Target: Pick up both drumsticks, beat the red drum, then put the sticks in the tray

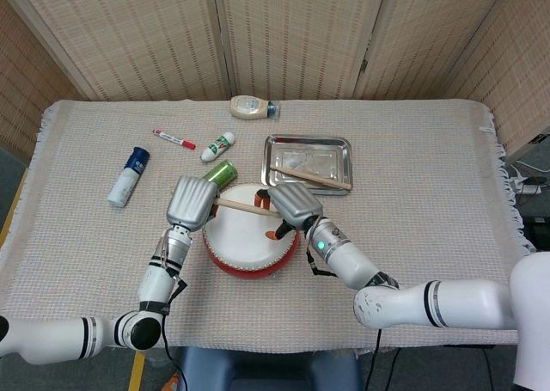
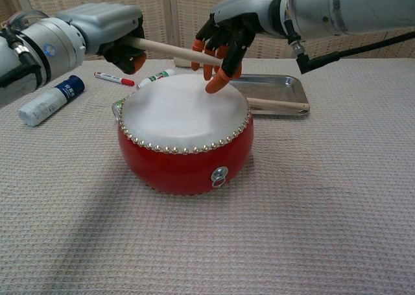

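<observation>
The red drum (image 1: 245,243) (image 2: 185,159) with a white skin stands at the table's middle. My left hand (image 1: 191,204) (image 2: 107,26) grips one wooden drumstick (image 1: 241,206) (image 2: 165,48) by its end and holds it level above the skin. My right hand (image 1: 295,205) (image 2: 237,23) hovers over the drum's right side. Its fingers are spread around the far end of that stick, and one fingertip points down at the skin. The stick's head is hidden behind those fingers. The second drumstick (image 1: 314,178) (image 2: 279,104) lies across the metal tray (image 1: 301,157) (image 2: 272,84) behind the drum.
A green can (image 1: 219,172) lies just behind the drum on the left. Further left are a small white bottle (image 1: 218,146), a red marker (image 1: 174,139) (image 2: 115,79) and a blue-capped white bottle (image 1: 127,176) (image 2: 48,102). A mayonnaise bottle (image 1: 252,107) lies at the back.
</observation>
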